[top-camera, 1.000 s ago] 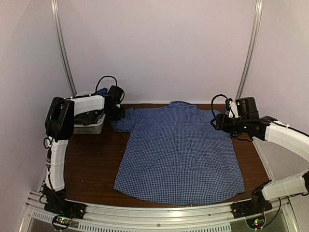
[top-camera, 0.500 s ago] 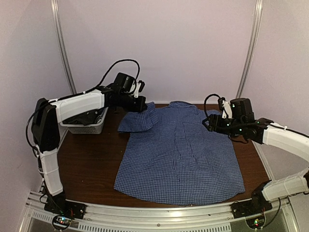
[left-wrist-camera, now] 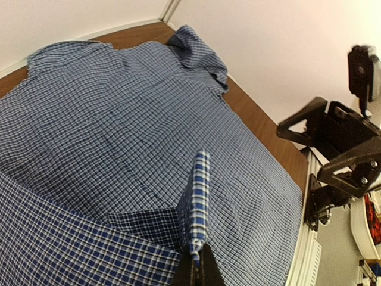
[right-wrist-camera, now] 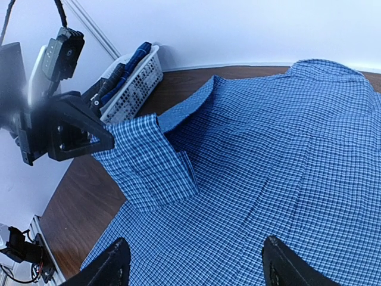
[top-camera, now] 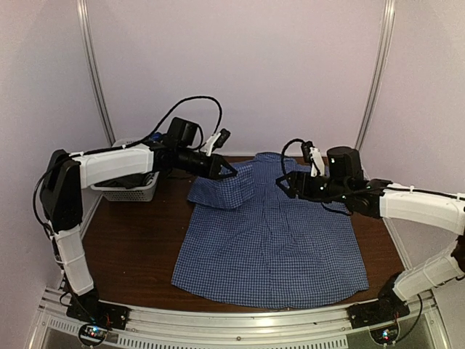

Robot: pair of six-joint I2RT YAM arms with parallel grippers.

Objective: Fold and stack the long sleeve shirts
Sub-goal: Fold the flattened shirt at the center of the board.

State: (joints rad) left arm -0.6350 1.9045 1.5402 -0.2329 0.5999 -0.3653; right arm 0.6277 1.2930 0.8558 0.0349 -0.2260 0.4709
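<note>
**A:** Starting at the near edge, where is the garment lying?

**B:** The long sleeve shirt (top-camera: pixel 269 240) is lying spread flat on the brown table (top-camera: pixel 138 247). Its hem (top-camera: pixel 269 299) is pointing toward the near rail and its collar (top-camera: pixel 275 157) toward the far wall. Only this one is lying out, so no stack is forming yet.

**A:** Which step is going on, then?

**B:** I am reading it as the first fold. The left gripper (top-camera: pixel 229 172) is pinching the edge of the left sleeve (top-camera: pixel 218 193), fingers pressed together on a thin ridge of cloth. It is holding that edge lifted above the far left shoulder. The sleeve is draping below it as a doubled flap, lying over the body rather than out to the left.

**A:** And the other claw?

**B:** The right gripper (top-camera: pixel 285 183) is hovering just right of the left one, over the chest near the collar. Its fingers are standing spread wide with nothing between them.

**A:** What is the next move asking for?

**B:** Probably lowering the flap across the chest and letting go, so that it is lying smooth, not bunched. After that the right sleeve (left-wrist-camera: pixel 193 47), crumpled at the far right shoulder, is waiting for the open claw.

**A:** Anything farther back?

**B:** A white lattice basket (top-camera: pixel 134 190) is sitting at the far left, holding something dark that I cannot identify.
</note>
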